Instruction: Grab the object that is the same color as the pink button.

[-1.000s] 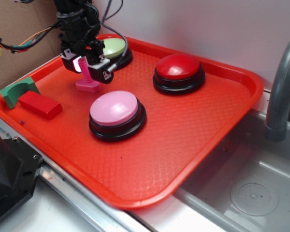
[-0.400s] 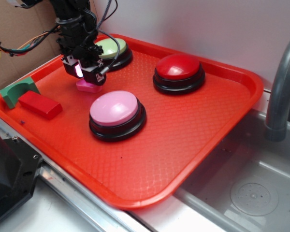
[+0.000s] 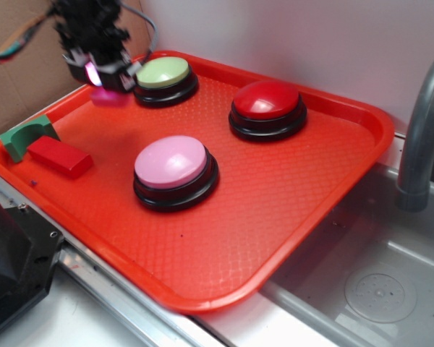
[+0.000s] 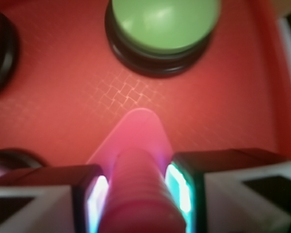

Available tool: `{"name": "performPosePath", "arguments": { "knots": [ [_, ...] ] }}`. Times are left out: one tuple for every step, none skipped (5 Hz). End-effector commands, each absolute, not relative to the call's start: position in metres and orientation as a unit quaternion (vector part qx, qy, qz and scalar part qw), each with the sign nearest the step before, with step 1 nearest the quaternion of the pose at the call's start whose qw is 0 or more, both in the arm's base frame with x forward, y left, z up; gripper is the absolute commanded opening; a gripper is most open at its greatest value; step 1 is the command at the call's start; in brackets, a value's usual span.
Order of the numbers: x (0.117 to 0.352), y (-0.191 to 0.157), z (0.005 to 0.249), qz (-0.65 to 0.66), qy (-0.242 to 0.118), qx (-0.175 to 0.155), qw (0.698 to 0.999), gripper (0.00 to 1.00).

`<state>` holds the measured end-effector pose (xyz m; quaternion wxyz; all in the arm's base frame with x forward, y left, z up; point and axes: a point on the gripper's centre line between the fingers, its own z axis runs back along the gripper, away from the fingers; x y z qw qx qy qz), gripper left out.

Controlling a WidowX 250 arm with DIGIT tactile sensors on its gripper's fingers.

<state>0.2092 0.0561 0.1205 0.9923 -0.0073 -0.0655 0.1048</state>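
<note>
The small hot-pink toy bolt (image 4: 138, 189) fills the bottom of the wrist view, its ridged post clamped between my two lit fingers (image 4: 179, 187). In the exterior view my gripper (image 3: 95, 75) is shut on the bolt (image 3: 110, 97) and holds it in the air above the tray's far left corner, blurred by motion. The large light-pink button (image 3: 171, 161) on its black base sits on the tray (image 3: 289, 217), well to the front right of my gripper.
A pale-green dome button (image 3: 162, 72) stands just right of my gripper, also the pale-green button (image 4: 165, 22) ahead in the wrist view. A red dome button (image 3: 267, 100) sits further right. A red block (image 3: 59, 156) and green arch block (image 3: 27, 136) lie at the tray's left edge. A sink and faucet (image 3: 419, 130) are at the right.
My gripper came down over the bolt, shut on its post, then rose up and to the back left, carrying the bolt off the tray.
</note>
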Motion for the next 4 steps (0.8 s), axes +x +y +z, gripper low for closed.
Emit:
{"name": "performPosePath", "arguments": {
  "knots": [
    [0.197,0.035,0.211,0.083,-0.048,-0.005,0.995,0.00],
    [0.205,0.022,0.208,0.064,-0.046,0.011,0.997,0.00],
    [0.218,0.020,0.206,0.050,-0.061,0.026,0.997,0.00],
    [0.228,0.026,0.204,0.030,-0.060,0.008,0.998,0.00]
  ]
}}
